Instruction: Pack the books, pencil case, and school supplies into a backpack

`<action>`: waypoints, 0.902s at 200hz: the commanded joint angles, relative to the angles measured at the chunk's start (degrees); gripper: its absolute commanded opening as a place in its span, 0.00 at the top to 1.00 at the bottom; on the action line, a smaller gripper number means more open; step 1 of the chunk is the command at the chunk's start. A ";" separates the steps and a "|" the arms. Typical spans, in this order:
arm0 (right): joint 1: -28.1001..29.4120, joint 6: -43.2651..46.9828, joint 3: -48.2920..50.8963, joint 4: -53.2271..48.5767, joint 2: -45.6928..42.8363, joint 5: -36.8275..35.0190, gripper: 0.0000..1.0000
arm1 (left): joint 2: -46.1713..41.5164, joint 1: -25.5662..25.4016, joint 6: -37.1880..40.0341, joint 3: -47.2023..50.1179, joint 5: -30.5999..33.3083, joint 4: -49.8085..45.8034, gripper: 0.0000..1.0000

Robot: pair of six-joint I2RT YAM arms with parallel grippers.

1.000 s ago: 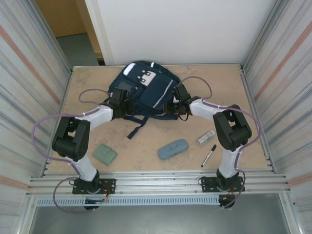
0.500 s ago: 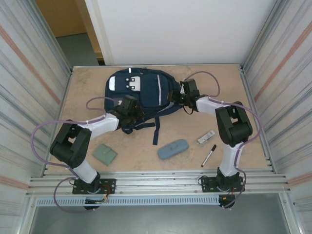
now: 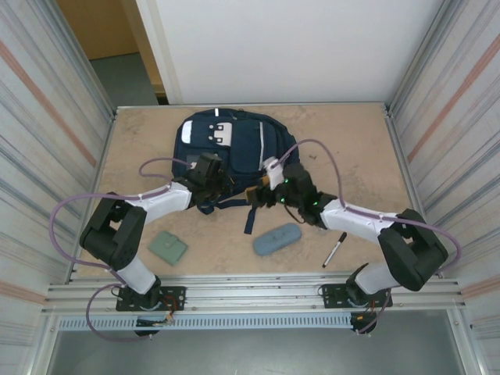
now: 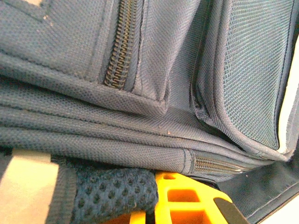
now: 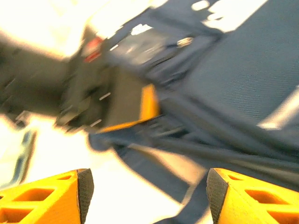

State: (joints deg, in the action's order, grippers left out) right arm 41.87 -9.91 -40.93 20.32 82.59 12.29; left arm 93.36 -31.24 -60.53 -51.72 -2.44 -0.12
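Observation:
The navy backpack (image 3: 238, 144) lies flat at the back middle of the table, white patches up. My left gripper (image 3: 209, 176) is shut on its near left edge; in the left wrist view a yellow finger (image 4: 187, 198) presses blue mesh padding (image 4: 112, 193). My right gripper (image 3: 264, 192) hovers at the backpack's near edge, open with nothing between its pads (image 5: 85, 186). The blue-grey pencil case (image 3: 276, 238), the black marker (image 3: 335, 248) and the grey-green pad (image 3: 168, 247) lie on the table. The silvery bar is hidden under my right arm. The yellow-orange book is out of view.
A dark strap (image 3: 251, 217) trails from the backpack toward the pencil case. Ribbed metal walls (image 3: 47, 141) close in both sides, and a rail (image 3: 250, 293) runs along the near edge. Bare tabletop (image 3: 351, 148) lies right of the backpack.
The backpack was turned a little. My right arm let go at its right side and swung down-left to its near edge, still blurred. My left gripper kept its hold.

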 commanded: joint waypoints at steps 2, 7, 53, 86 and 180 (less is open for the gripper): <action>3.76 10.00 4.17 11.33 3.88 2.90 0.34 | -4.08 -1.14 -1.30 -0.22 -2.14 3.64 1.00; 3.98 10.16 5.54 16.31 5.13 4.14 0.34 | -4.23 -1.26 -1.40 -0.14 -2.17 3.73 1.00; 6.86 13.04 5.62 34.54 19.63 -5.87 0.37 | -5.75 -1.37 -2.62 1.71 -3.33 5.30 1.00; 7.73 9.16 3.58 44.47 27.24 -10.19 0.40 | -7.78 -1.39 -2.12 2.63 -3.54 5.20 1.00; 9.38 6.26 -0.97 59.14 36.55 -23.84 0.52 | -9.60 -1.61 -5.16 5.59 -3.98 11.63 1.00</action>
State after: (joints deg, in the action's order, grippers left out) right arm 51.42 -2.81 -39.79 71.55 117.45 -5.80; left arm 86.02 -31.90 -64.99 -45.23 -3.16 6.72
